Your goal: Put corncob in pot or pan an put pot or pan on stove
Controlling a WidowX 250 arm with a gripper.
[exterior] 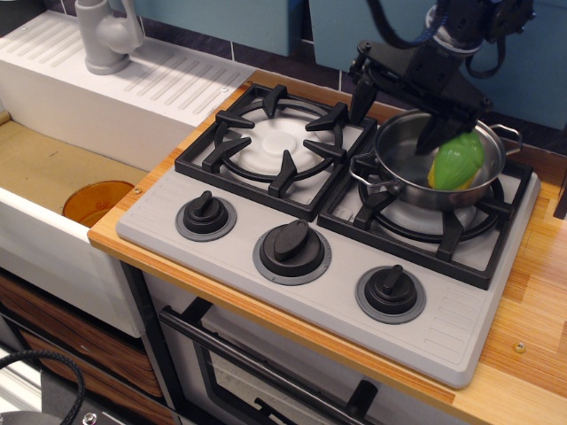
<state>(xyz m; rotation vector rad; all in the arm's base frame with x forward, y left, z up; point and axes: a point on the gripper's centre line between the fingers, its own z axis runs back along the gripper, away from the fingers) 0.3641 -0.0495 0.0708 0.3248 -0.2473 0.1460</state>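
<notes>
Observation.image shows the gripper (396,109) spread open, gripping nothing; just right of it the corncob (456,162) lies inside the pot (403,159), seated on the stove's (266,208) right grate; task looks essentially done.

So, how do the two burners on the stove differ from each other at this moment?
The left burner is bare, so its white plate shows fully under the black grate; the right burner carries the steel pot with the green corncob inside, which hides most of its plate. The gripper hangs over the right burner's pot, jaws spread apart, while nothing is above the left burner. Both have the same black grate on the grey stove.
</notes>
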